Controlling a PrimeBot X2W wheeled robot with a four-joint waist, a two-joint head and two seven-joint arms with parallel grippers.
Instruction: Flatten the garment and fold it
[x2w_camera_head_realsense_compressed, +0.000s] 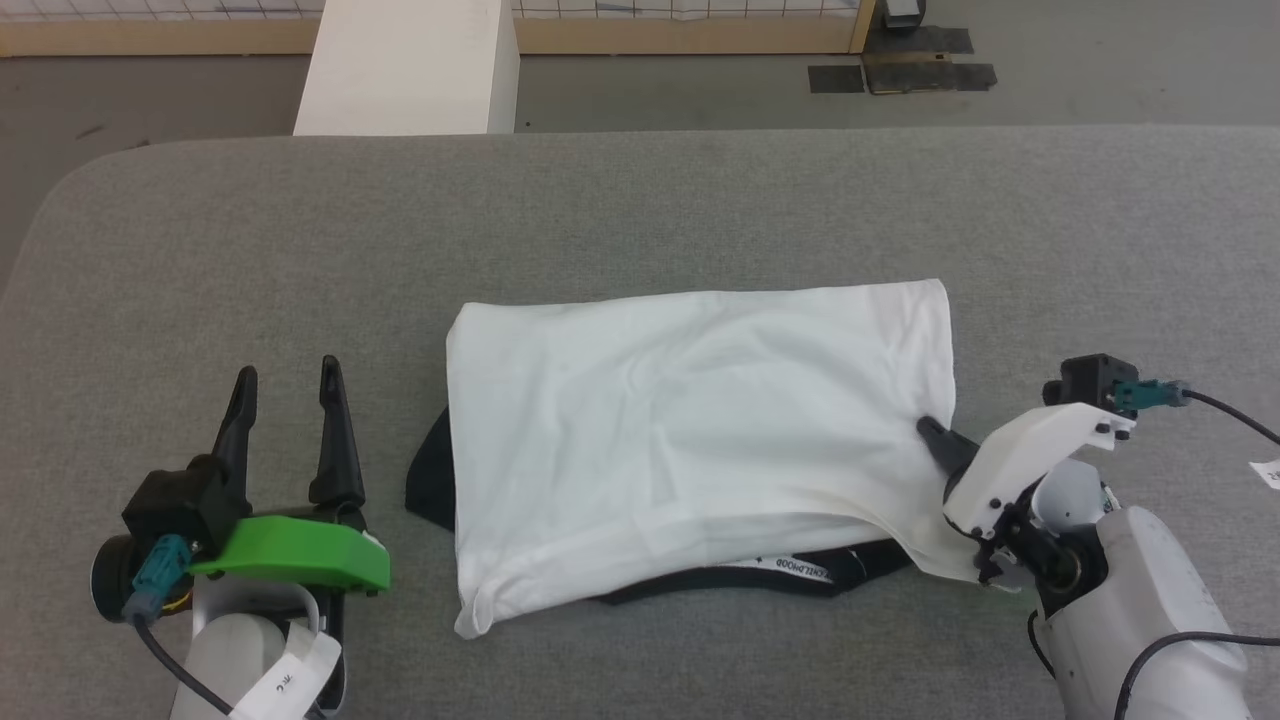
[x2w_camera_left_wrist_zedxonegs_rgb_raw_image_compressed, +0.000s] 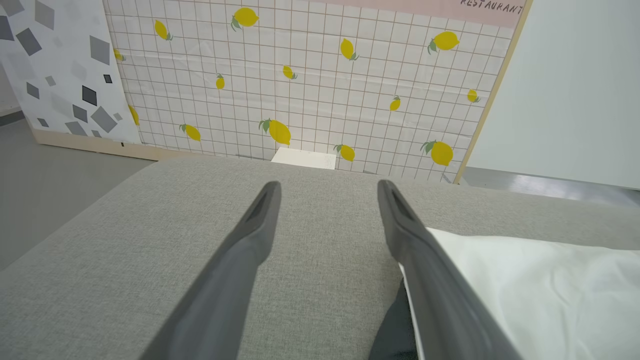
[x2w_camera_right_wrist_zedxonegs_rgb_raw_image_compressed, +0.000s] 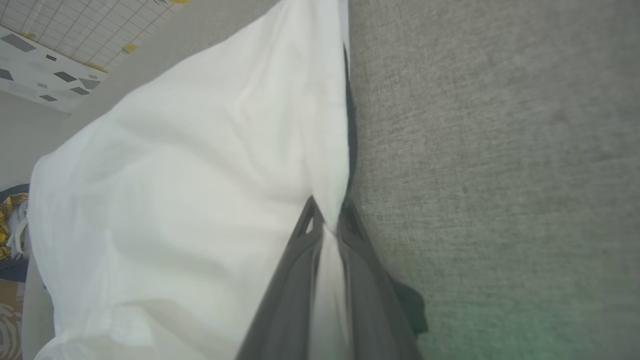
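Note:
The garment (x2w_camera_head_realsense_compressed: 690, 430) lies on the grey padded table (x2w_camera_head_realsense_compressed: 640, 210), folded into a white rectangle, with black fabric peeking out at its left edge and along its near edge. My right gripper (x2w_camera_head_realsense_compressed: 925, 428) is shut on the garment's right edge near the lower right corner; the right wrist view shows white cloth (x2w_camera_right_wrist_zedxonegs_rgb_raw_image_compressed: 200, 200) pinched between the two dark fingers (x2w_camera_right_wrist_zedxonegs_rgb_raw_image_compressed: 300, 260). My left gripper (x2w_camera_head_realsense_compressed: 288, 380) is open above the table, left of the garment, with nothing between its fingers. In the left wrist view the garment (x2w_camera_left_wrist_zedxonegs_rgb_raw_image_compressed: 540, 290) lies just right of the right finger.
A white block (x2w_camera_head_realsense_compressed: 410, 70) stands beyond the table's far edge. A lemon-print grid panel (x2w_camera_left_wrist_zedxonegs_rgb_raw_image_compressed: 310, 80) backs the scene. Dark floor mats (x2w_camera_head_realsense_compressed: 900, 70) lie at the far right. Bare grey table surrounds the garment on all sides.

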